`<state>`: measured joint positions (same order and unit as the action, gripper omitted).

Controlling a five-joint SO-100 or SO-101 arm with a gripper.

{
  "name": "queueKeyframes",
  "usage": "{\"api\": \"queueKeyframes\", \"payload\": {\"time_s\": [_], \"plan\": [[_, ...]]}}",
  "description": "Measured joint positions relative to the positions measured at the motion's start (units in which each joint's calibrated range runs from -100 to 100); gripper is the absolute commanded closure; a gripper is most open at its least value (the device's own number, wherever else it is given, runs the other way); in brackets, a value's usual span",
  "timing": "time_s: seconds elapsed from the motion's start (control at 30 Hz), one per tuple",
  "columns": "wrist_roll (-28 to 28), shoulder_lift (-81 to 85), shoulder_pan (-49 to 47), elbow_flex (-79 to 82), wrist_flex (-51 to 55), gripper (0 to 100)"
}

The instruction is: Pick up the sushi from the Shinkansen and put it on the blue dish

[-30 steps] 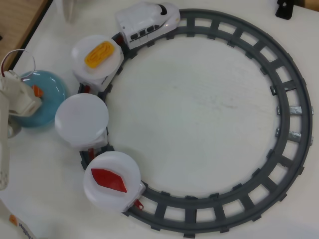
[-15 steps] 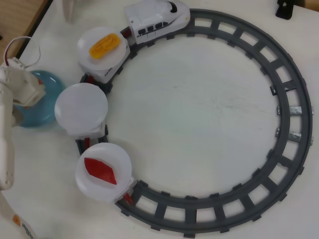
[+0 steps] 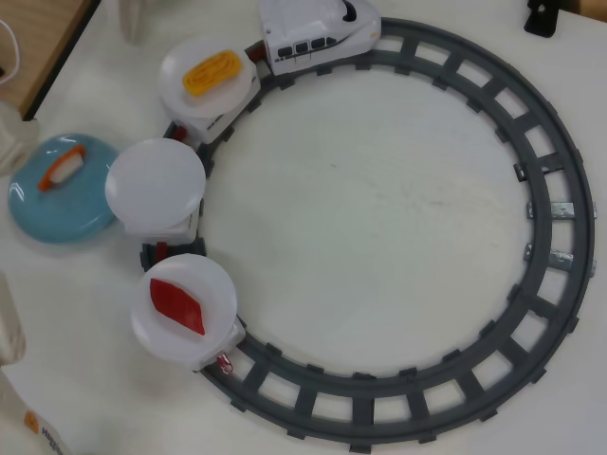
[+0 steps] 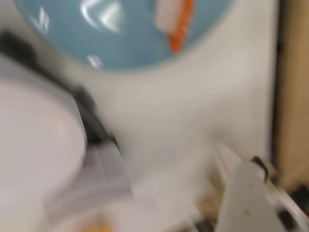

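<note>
My claw point(image 4: 241, 193) was blurred at the wrist view's lower right, opening unreadable, nothing seen held, the sushi point(image 3: 61, 170) lay beyond it on the blue dish point(image 3: 71, 213), Shinkansen point(image 3: 318, 33) farther off.

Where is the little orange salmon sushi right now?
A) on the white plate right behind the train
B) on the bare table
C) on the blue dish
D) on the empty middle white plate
C: in the overhead view the sushi lies on the blue dish, beside the track.
</note>
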<state>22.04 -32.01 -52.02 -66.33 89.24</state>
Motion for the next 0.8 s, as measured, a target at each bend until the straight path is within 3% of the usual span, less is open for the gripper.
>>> {"api": "queueKeyframes", "payload": {"time_s": [0.17, 0.27, 0.4, 0.8], "plan": [[-1.66, 10.38, 0.65, -4.76, 8.4, 73], [-3.05, 17.04, 4.58, 0.09, 8.91, 81], [-5.23, 28.01, 8.01, 14.18, 9.08, 91], [-11.85, 72.46, 17.0, 64.59, 1.93, 92]]}}
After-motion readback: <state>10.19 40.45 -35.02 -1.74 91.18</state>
